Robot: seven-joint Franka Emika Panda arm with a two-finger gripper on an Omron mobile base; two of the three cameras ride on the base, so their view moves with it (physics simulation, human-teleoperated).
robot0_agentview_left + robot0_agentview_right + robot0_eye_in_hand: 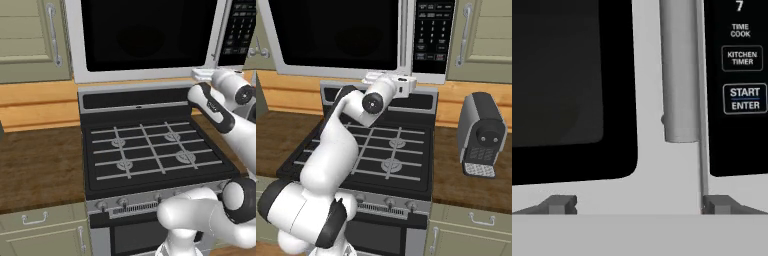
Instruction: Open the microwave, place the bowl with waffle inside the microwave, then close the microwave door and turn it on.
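The microwave point(150, 75) hangs above the stove, its silver frame around a black window. The microwave door point(145, 35) is closed, flat against the frame. Its vertical silver bar handle point(679, 75) ends just ahead of my gripper point(639, 204). The jaws stand open, one fingertip point(559, 204) under the window and the other below the keypad point(742, 90). Nothing is between them. From the base views the gripper point(202, 74) point(388, 77) sits at the microwave's lower edge, under the handle point(404, 35). The bowl and the waffle are out of view.
A black gas stove point(150, 150) lies directly below the arm. Wooden counter point(40, 165) runs on both sides. A grey coffee machine point(481, 135) stands on the right counter. Beige cabinets point(30, 40) point(481, 35) flank the microwave.
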